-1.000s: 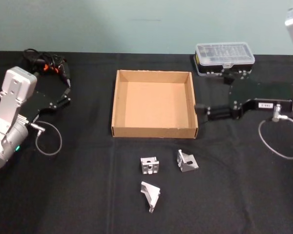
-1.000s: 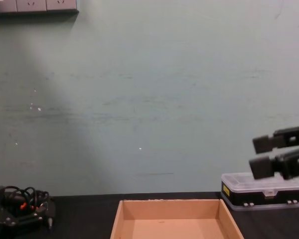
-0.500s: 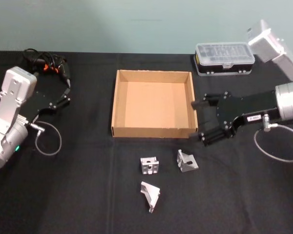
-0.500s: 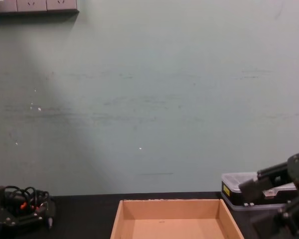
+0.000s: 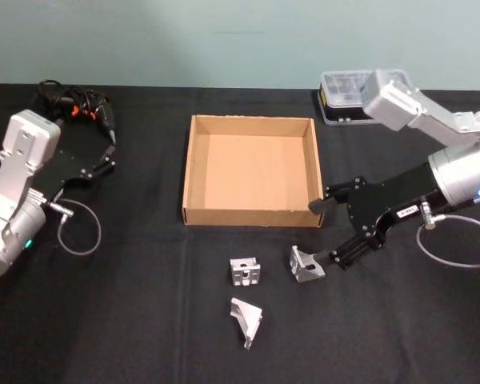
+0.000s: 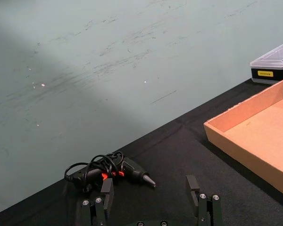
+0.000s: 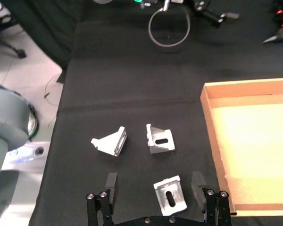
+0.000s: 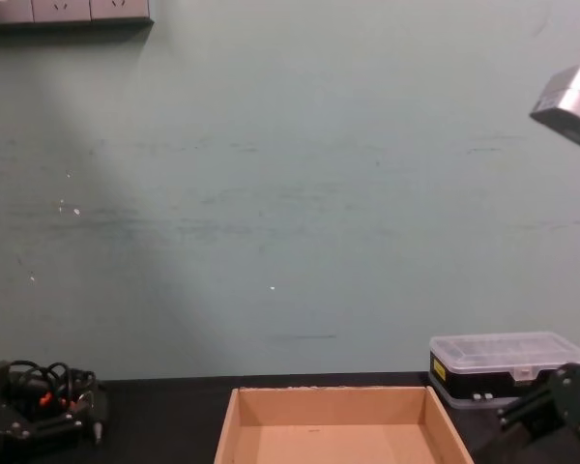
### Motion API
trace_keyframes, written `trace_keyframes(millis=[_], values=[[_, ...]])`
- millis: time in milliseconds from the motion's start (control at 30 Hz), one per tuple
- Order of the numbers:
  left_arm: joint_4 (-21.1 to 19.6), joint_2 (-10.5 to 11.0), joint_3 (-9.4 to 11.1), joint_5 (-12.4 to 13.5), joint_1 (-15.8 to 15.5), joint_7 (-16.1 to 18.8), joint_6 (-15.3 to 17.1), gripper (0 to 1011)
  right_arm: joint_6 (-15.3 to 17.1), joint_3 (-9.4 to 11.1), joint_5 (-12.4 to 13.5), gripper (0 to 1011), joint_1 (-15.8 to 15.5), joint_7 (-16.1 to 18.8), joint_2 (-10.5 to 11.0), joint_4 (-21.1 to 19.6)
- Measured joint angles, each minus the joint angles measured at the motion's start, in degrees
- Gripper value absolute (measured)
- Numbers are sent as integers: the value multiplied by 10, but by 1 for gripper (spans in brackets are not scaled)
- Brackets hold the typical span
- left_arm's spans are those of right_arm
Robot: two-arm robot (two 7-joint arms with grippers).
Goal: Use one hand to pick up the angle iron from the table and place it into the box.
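**Silver-grey angle iron lined up between the spread fingers of the right tool**

On the black tabletop (image 5: 144,320), in front of the cardboard box (image 5: 252,214): three angle irons, none in the box yet. Nearest angle iron (image 5: 306,264) just beside the right tool (image 5: 330,232), fingers spread wide and holding nothing. Seen from the right wrist, framed between the two fingers (image 7: 111,181). Other two angle irons (image 5: 244,272) (image 5: 246,320) further left, apart from each other. Left tool (image 5: 108,154) parked at far left, likewise open and empty, near a hot glue gun with tangled cable.

Come straight down, so that each finger clears a side of the nearest angle iron before closing. Close on the flat outer faces. Keep off the sloped gusset: likely to squirt out under pressure. Mind the box's front right corner, close by one finger. Lift well over the low wall before crossing, then release low inside.

Hard to judge: height of the right tool above the tabletop. Cut off below the chest view: all three angle irons. Partly covered by the right arm (image 5: 400,104): clear-lidded case (image 5: 344,90) behind the box.
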Motion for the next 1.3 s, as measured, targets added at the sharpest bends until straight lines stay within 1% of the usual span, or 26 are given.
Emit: trace_keyframes(millis=[100, 333, 367, 500, 533, 633, 733, 1067, 1200, 1233, 1300], values=[[0, 0, 0, 0, 0, 0, 0, 1000, -4, -19, -9, 1000, 15, 12, -5, 10], [0, 0, 0, 0, 0, 0, 0, 1000, -10, -48, -26, 1000, 37, 26, -14, 28], [0, 0, 0, 0, 0, 0, 0, 1000, -12, -56, -31, 1000, 43, 29, -17, 33], [0, 0, 0, 0, 0, 0, 0, 1000, -17, -75, -44, 1000, 57, 36, -26, 46], [0, 0, 0, 0, 0, 0, 0, 1000, -20, -83, -49, 1000, 63, 39, -30, 52], [0, 0, 0, 0, 0, 0, 0, 1000, -25, -93, -55, 1000, 71, 42, -37, 63], [0, 0, 0, 0, 0, 0, 0, 1000, -31, -108, -63, 1000, 81, 44, -47, 77], [0, 0, 0, 0, 0, 0, 0, 1000, -44, -137, -70, 1000, 107, 52, -73, 111], [0, 0, 0, 0, 0, 0, 0, 1000, -48, -148, -72, 1000, 117, 56, -81, 123], [0, 0, 0, 0, 0, 0, 0, 1000, -48, -148, -72, 1000, 117, 56, -81, 123], [0, 0, 0, 0, 0, 0, 0, 1000, -51, -158, -75, 1000, 125, 60, -85, 131]])
